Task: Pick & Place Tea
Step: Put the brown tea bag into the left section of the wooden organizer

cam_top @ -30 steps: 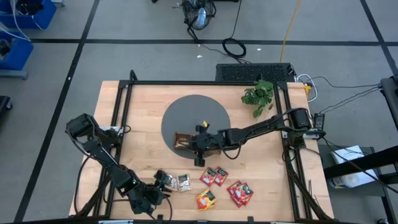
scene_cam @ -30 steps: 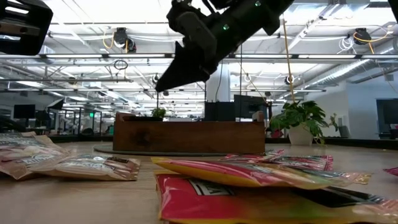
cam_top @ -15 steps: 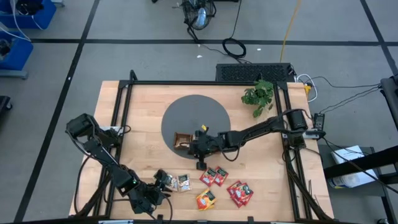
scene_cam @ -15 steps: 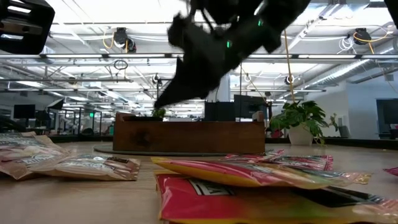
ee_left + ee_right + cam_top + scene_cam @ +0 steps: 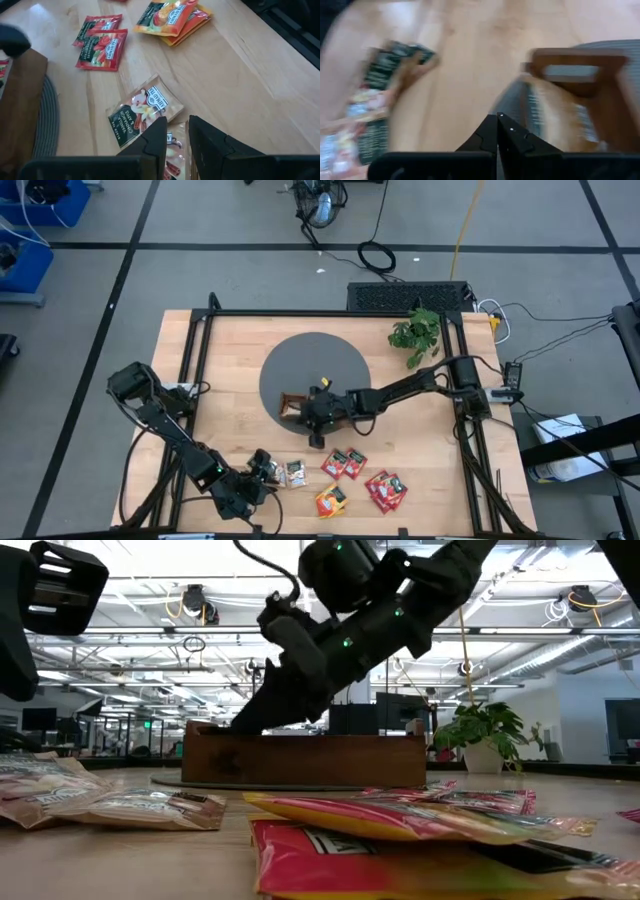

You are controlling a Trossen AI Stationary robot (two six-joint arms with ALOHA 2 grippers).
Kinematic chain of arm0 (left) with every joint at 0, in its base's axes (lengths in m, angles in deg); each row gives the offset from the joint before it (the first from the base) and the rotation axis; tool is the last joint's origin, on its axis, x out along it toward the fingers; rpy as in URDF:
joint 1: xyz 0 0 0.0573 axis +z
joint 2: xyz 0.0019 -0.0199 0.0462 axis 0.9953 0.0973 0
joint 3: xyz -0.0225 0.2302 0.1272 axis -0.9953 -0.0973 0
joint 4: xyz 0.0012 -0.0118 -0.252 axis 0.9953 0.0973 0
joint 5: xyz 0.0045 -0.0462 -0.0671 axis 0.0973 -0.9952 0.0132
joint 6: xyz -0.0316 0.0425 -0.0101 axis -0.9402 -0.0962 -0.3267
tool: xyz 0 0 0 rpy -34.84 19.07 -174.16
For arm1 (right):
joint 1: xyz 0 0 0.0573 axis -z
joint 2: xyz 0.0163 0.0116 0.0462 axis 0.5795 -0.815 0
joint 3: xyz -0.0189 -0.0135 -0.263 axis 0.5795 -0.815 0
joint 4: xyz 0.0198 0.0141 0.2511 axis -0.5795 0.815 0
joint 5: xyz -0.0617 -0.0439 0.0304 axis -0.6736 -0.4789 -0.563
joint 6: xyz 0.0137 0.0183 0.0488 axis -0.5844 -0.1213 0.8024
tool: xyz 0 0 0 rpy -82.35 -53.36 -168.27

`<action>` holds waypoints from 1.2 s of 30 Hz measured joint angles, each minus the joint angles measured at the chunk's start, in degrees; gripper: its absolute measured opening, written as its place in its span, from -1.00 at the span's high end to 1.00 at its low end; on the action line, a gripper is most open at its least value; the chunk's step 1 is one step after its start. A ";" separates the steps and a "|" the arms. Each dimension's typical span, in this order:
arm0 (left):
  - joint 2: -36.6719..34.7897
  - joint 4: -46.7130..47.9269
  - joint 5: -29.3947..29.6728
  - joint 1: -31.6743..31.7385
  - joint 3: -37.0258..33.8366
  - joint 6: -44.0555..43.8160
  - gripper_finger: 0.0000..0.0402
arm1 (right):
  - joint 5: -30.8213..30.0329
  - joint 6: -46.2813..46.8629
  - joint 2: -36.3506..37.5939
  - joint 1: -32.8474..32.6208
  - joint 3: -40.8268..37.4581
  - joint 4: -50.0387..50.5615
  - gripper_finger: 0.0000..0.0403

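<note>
Now, high view: my right fingers (image 5: 318, 442) reach down into the brown wooden three-compartment tray (image 5: 293, 406); flat red, orange and green tea sachets (image 5: 343, 464) lie nearer the surface's (image 5: 230, 360) front edge.
Left wrist view: my left fingers (image 5: 176, 134) slightly spread over a green sachet (image 5: 144, 110).
Right wrist view: my fingers pressed together, empty.

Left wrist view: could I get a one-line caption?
Left gripper hovers, open, over dark green tea sachets.
</note>
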 joint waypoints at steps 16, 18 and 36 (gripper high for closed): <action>0.00 0.50 -0.83 -0.02 0.00 -0.85 0.56 | -7.18 -0.18 3.02 6.69 0.07 0.62 1.00; 0.00 0.53 -1.49 -0.02 0.00 -0.89 0.56 | -9.67 -0.33 3.72 7.20 0.07 1.86 1.00; -1.51 3.26 14.60 5.06 -0.02 7.11 0.56 | -13.77 -3.80 7.91 10.70 0.04 12.44 1.00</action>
